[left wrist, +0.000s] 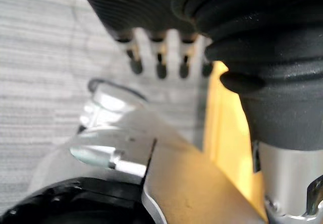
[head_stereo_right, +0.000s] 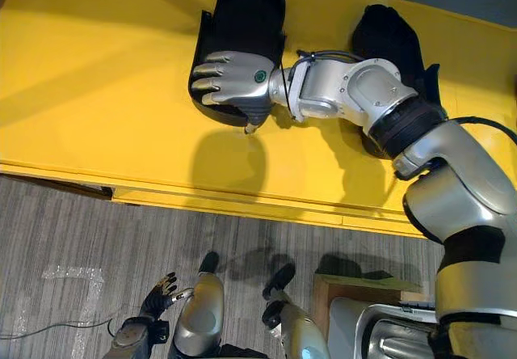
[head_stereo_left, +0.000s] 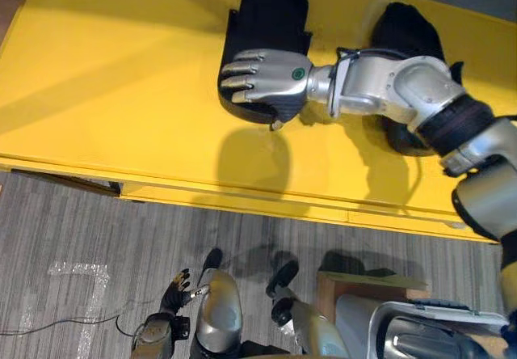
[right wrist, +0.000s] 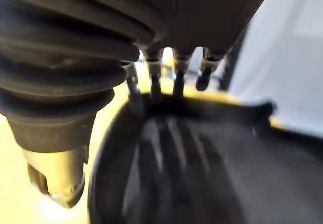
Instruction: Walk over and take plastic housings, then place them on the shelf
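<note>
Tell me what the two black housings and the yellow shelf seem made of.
Left housing and right housing: matte black, probably moulded plastic, judging by dull highlights and thin curved walls. Shelf: smooth yellow with soft sheen, maybe painted metal or laminate; unclear which.

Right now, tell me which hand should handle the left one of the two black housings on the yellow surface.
Right. The right hand is spread over that housing on the yellow surface, with its fingers reaching the rim. The left hand hangs above the floor, away from the surface.
</note>
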Motion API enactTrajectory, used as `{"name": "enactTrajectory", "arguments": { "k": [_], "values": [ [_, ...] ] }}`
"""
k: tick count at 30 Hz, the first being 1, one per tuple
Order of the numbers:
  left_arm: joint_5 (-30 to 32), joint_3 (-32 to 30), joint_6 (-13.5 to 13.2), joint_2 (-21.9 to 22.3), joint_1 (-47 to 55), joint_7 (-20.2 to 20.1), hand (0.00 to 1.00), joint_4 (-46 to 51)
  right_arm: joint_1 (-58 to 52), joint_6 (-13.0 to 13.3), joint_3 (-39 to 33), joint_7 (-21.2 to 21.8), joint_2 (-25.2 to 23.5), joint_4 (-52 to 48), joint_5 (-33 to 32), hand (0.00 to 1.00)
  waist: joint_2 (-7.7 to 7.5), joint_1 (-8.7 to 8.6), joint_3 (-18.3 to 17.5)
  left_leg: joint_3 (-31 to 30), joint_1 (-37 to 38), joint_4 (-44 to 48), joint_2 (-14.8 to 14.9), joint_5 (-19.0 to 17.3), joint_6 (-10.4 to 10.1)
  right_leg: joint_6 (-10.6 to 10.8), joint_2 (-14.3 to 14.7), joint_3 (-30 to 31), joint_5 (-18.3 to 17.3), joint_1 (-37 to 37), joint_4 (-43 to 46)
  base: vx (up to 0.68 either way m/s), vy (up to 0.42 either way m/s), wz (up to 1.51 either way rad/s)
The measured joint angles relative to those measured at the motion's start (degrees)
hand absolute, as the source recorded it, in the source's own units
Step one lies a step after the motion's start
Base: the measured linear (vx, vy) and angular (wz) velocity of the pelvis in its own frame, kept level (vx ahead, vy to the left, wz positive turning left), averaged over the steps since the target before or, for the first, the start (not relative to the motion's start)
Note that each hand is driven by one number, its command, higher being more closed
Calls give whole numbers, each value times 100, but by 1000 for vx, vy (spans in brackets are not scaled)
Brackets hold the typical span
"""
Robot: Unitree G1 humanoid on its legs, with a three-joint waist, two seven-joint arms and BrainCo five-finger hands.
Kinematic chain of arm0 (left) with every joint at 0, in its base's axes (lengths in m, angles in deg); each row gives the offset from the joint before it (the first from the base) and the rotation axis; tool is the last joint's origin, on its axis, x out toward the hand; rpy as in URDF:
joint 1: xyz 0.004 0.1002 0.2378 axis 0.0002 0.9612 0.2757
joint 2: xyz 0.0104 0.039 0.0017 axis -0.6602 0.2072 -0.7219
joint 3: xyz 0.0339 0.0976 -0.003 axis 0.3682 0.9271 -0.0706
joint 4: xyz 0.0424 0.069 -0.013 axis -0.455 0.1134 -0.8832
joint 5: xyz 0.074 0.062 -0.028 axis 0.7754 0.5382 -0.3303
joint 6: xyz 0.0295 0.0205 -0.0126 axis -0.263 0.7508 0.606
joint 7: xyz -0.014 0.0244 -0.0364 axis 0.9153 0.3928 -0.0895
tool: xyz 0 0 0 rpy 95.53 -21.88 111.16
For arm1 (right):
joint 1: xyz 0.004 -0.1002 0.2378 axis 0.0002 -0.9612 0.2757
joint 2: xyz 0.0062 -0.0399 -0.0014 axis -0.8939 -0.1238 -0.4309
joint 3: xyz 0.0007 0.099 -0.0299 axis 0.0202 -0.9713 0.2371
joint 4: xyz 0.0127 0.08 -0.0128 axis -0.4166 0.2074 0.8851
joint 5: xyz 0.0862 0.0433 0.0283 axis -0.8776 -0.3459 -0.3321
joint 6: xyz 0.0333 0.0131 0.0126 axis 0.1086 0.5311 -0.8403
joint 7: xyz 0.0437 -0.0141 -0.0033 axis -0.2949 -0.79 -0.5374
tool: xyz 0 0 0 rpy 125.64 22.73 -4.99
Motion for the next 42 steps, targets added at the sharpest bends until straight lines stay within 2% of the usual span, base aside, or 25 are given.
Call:
{"name": "enactTrajectory", "arguments": {
  "k": [1,3,5,9,11,14,17,18,19,20,21,23,24,25,26,27,28,29,31,33,35,38,39,41,42],
  "values": [
    [12,-3,7,-1,7,0,0,-13,-18,-3,-42,49,12,-174,-119,0,-39,-50,-30,19,18,-15,2,0,0,0,5,27,8,12,-26,2,63,-21],
    [166,-80,18,5,53,-4,0,-151,-143,-21,-229,347,81,-963,-531,0,-274,-191,-273,190,115,-119,30,0,-1,-7,56,156,93,36,-182,17,55,-31],
    [193,-178,60,-6,69,-2,0,-323,-441,-61,-427,571,223,-1576,-827,0,-424,-237,-530,326,204,-130,55,-1,-1,-7,75,279,92,55,-182,48,81,-30],
    [396,-224,67,13,229,0,0,-552,-775,-281,-607,1127,521,-2518,-1385,0,-459,-442,-1068,508,547,-349,55,-3,0,-4,77,410,90,203,-201,31,108,-24],
    [445,-223,84,18,332,1,0,-702,-1016,-601,-847,1368,684,-3121,-1869,0,-453,-521,-1378,682,729,-501,56,-3,1,2,79,557,85,223,-239,-18,110,-29],
    [600,-226,109,16,337,4,0,-839,-1398,-986,-1276,1550,809,-3522,-2222,0,-441,-691,-1538,772,853,-541,61,-6,-2,6,88,638,84,283,-241,-55,81,-18],
    [612,-222,156,22,394,51,0,-987,-2395,-1602,-2402,1511,918,-3850,-2545,0,-411,-831,-1681,1083,1067,-598,73,-9,-5,49,115,909,109,296,-242,-64,68,-47],
    [611,-219,196,29,369,99,0,-1148,-3193,-1979,-3279,1224,960,-3893,-2846,0,-389,-922,-1741,1266,1173,-608,71,-26,2,80,122,1074,143,295,-242,-57,98,-55],
    [610,-217,206,31,369,110,0,-1168,-3363,-2056,-3474,1155,958,-3887,-2887,0,-384,-960,-1745,1300,1193,-607,68,-32,-2,86,123,1113,148,295,-242,-70,112,-65],
    [611,-197,243,45,343,125,0,-1312,-4408,-2310,-4552,831,925,-3849,-3117,0,-329,-1068,-1788,1504,1232,-547,67,-91,-4,113,136,1305,168,253,-242,-52,103,-52],
    [603,-188,246,59,343,138,0,-1384,-4889,-2396,-4998,701,853,-3837,-3167,0,-299,-1113,-1829,1594,1233,-512,68,-123,3,126,142,1393,181,216,-242,-29,113,-88],
    [618,-160,297,153,381,206,0,-1642,-6431,-2627,-6235,202,268,-3512,-3322,0,-155,-1371,-1914,2019,1391,-441,81,-249,12,144,194,1789,294,187,-241,23,134,-94],
    [618,-160,311,222,402,249,0,-1764,-7010,-2733,-6625,18,-108,-3394,-3432,0,-29,-1539,-1941,2197,1457,-385,96,-325,26,147,225,1943,314,181,-241,36,106,-75],
    [617,-157,315,258,412,257,0,-1799,-7264,-2773,-6767,-74,-268,-3355,-3550,0,50,-1619,-1942,2274,1492,-354,102,-367,22,144,243,2012,325,176,-241,40,99,-113],
    [617,-149,324,443,509,273,0,-1851,-8122,-2839,-7216,-294,-897,-3299,-4041,0,322,-1895,-1940,2670,1640,-277,134,-504,30,171,341,2379,366,135,-240,50,68,-133],
    [617,-135,325,520,587,290,0,-1918,-8694,-2843,-7483,-421,-1352,-3296,-4387,0,514,-2090,-1978,2963,1761,-278,154,-571,16,176,422,2621,379,96,-240,68,82,-138],
    [617,-118,327,534,591,292,0,-1959,-8958,-2845,-7615,-500,-1588,-3296,-4455,0,585,-2192,-1987,3087,1835,-281,157,-576,14,172,452,2738,378,104,-240,83,67,-109],
    [607,-106,321,583,591,300,0,-1961,-9454,-2836,-7829,-625,-2056,-3296,-4646,0,662,-2380,-1996,3312,1970,-283,159,-576,14,129,506,2903,346,115,-241,66,44,-86],
    [548,-94,271,580,561,346,0,-1905,-10051,-2820,-7981,-809,-2585,-3297,-4882,0,675,-2594,-1982,3630,2107,-335,159,-576,15,114,520,2866,335,89,-240,19,24,-90],
    [554,70,270,566,480,338,0,-1877,-10589,-2654,-8105,-921,-2985,-3299,-4995,0,675,-2772,-1977,3905,2148,-494,156,-622,27,112,564,2860,336,-39,-235,-38,12,-65],
    [542,302,280,456,332,341,0,-1870,-11036,-2371,-8183,-1087,-3494,-3299,-5120,0,603,-2908,-1838,4145,2211,-551,116,-654,-11,104,558,2854,353,-119,-189,-59,25,-52],
    [408,484,307,482,253,376,0,-1752,-11158,-1924,-8147,-1168,-3792,-3299,-5564,0,597,-3009,-1741,4343,2215,-544,10,-692,-13,95,496,2897,545,-237,-188,-69,49,-40],
    [341,520,311,509,229,392,0,-1722,-11146,-1874,-8120,-1159,-3810,-3298,-5634,0,603,-3006,-1708,4332,2212,-519,-35,-701,-5,95,482,2935,619,-260,-192,-64,73,-31],
    [-24,528,300,637,172,510,0,-1545,-10919,-1831,-7778,-1104,-3796,-3194,-5749,0,605,-2989,-1548,3522,2031,-122,-193,-707,55,72,475,3222,727,-324,-219,-58,33,-56],
    [-293,524,260,668,154,567,0,-1447,-10616,-1838,-7384,-1018,-3746,-2996,-5709,0,564,-2899,-1466,2631,1726,379,-311,-777,361,53,464,3479,723,-419,-186,-32,-19,-78]
  ]
}}
